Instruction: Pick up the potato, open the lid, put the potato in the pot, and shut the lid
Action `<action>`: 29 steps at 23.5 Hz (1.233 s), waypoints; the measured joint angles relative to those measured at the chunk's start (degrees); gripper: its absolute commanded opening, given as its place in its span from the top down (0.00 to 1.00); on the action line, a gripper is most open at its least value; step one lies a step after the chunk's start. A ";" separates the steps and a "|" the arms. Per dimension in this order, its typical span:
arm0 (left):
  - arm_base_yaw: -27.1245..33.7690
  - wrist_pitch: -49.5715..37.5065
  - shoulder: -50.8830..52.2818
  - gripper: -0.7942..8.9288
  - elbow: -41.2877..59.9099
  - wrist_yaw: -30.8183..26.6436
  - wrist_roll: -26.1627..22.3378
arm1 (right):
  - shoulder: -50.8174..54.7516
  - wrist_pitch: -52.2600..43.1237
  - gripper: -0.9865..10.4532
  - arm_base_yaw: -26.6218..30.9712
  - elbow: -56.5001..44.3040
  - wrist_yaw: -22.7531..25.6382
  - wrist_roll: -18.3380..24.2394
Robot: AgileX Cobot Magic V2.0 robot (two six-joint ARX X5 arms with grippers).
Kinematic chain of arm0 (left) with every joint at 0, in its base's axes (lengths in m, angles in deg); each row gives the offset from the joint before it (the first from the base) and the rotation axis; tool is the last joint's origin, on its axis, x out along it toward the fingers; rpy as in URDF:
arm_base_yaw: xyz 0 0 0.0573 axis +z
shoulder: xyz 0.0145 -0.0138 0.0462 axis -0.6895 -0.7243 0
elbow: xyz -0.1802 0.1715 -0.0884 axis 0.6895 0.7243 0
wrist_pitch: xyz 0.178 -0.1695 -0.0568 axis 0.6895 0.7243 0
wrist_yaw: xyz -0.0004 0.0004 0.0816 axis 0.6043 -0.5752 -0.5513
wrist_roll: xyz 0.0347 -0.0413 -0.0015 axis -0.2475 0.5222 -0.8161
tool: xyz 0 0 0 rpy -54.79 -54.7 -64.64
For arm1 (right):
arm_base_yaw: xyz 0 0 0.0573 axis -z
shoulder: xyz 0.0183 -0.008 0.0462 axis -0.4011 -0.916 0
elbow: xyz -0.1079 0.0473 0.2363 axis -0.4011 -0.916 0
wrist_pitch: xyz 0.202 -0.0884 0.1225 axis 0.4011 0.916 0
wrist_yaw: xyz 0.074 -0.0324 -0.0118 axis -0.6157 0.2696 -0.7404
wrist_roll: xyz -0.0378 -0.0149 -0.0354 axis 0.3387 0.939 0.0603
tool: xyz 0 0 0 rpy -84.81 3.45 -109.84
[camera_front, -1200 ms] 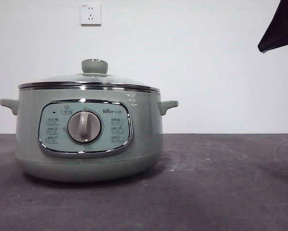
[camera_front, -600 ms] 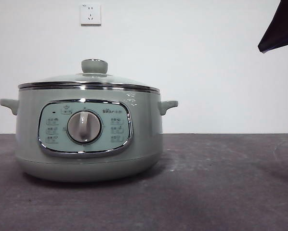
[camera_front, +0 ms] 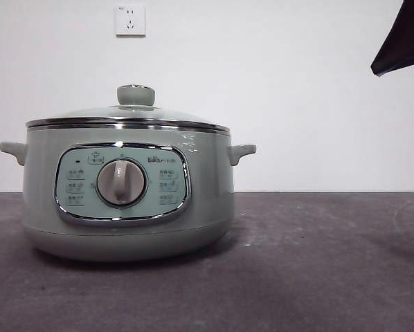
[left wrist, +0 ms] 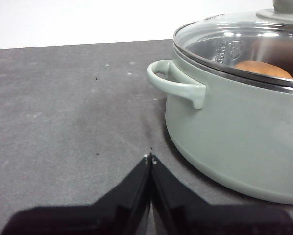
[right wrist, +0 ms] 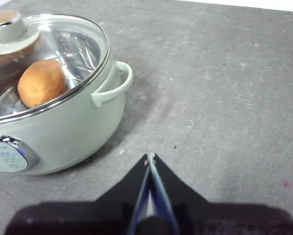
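Note:
The sage-green pot (camera_front: 127, 200) stands on the dark table, left of centre in the front view. Its glass lid (camera_front: 127, 114) sits closed on the rim, green knob (camera_front: 136, 95) on top. Through the glass I see the orange-brown potato (right wrist: 41, 82) lying inside the pot (right wrist: 58, 127), also showing as an orange patch (left wrist: 261, 69) in the left wrist view. My left gripper (left wrist: 150, 159) is shut and empty, off the pot's handle (left wrist: 178, 88). My right gripper (right wrist: 150, 157) is shut and empty, apart from the other handle (right wrist: 112, 85). An arm's black tip (camera_front: 401, 41) shows at the top right corner.
The dark grey table (camera_front: 318, 263) stretches to the right of the pot. A white wall with a socket (camera_front: 130, 20) stands behind.

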 measured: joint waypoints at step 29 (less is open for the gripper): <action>0.00 0.00 0.00 0.92 0.00 0.00 0.00 | 39.15 -12.63 0.91 32.59 -32.35 -18.05 0.26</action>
